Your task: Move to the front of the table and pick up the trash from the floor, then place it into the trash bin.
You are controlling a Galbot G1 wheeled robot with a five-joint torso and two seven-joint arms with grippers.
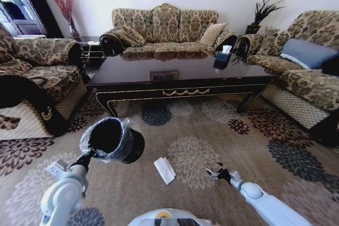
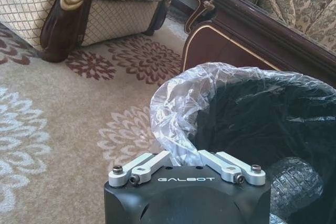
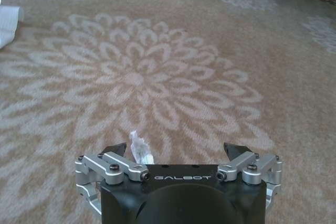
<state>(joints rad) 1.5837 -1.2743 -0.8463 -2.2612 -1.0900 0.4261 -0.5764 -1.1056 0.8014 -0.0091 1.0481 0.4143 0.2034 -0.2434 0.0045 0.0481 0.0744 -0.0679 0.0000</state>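
Table (image 1: 180,72): glossy dark brown with gold trim. Trash bin (image 1: 124,144): black, lined in clear plastic. Wrapper (image 1: 164,170): white, on beige floral-patterned carpet (image 1: 212,125).

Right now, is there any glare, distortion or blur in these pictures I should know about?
Head view: wide-angle bending, the walls and sofas curve at the edges; the glossy table mirrors the sofa behind it. Left wrist view: the trash bin liner shines with bright highlights where the left pincer grips it. Right wrist view: soft even light, the open right pincer over a small pale bit, distant carpet softer.
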